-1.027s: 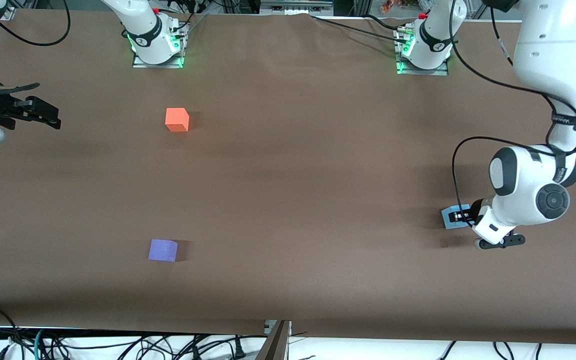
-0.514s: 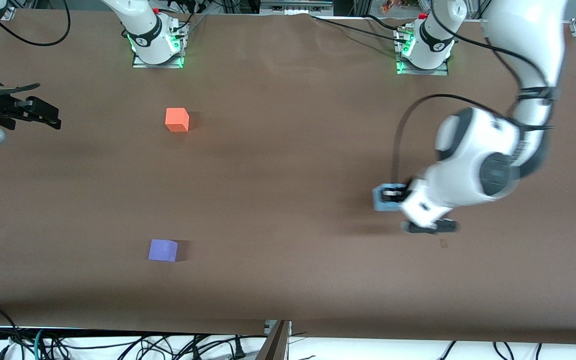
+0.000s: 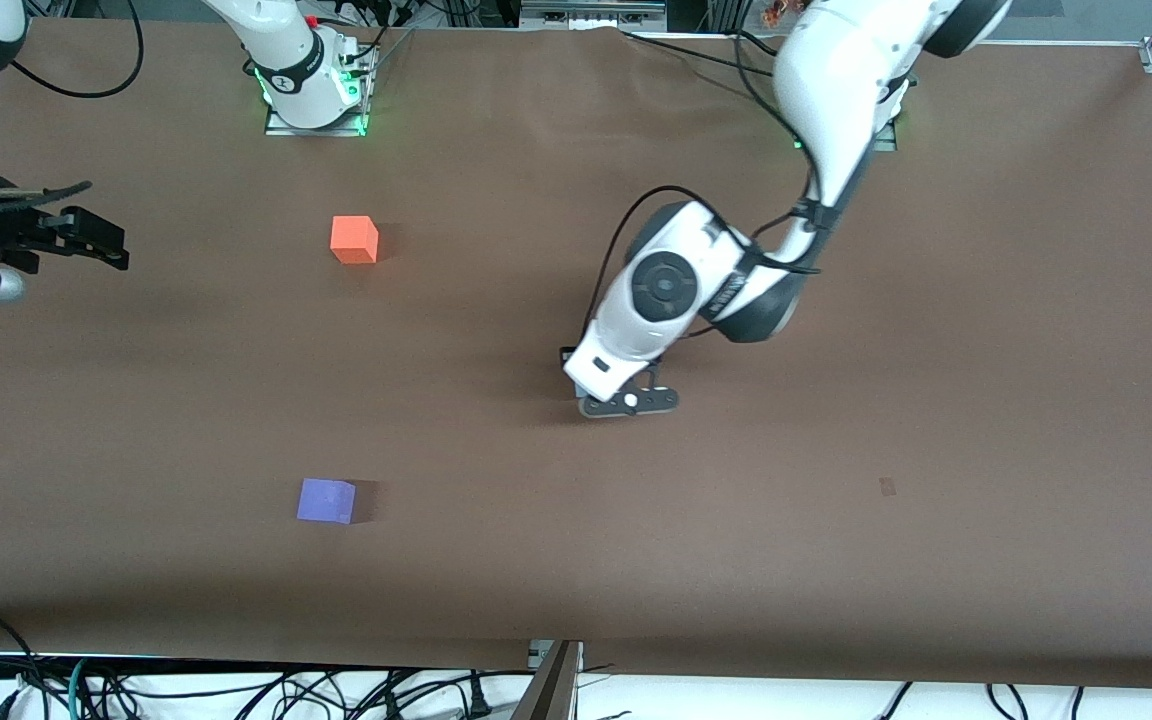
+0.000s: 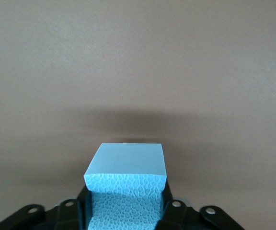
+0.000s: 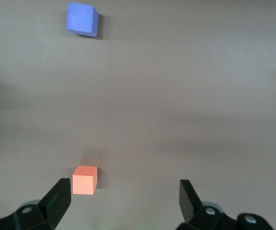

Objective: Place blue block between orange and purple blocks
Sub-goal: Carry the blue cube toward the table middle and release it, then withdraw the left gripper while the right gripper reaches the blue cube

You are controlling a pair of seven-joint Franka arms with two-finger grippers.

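— Judging by its pitted foam face, how is the light sky-blue foam cube (image 4: pixel 127 179) expected to handle?

— As light and soft; it is clamped at two side faces by the left gripper (image 3: pixel 586 385) over mid-table, toward three o'clock of the other cubes.

— What is counted?

— One bright orange matte cube (image 3: pixel 353 240), one violet-purple matte cube (image 3: pixel 326 500). The right gripper (image 3: pixel 101 240) is kept waiting, jaws spread.

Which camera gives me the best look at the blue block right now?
The left wrist view: the blue block fills the foreground, clamped in the left gripper. In the front view the arm's wrist hides it. The right wrist view shows only the orange and purple blocks.
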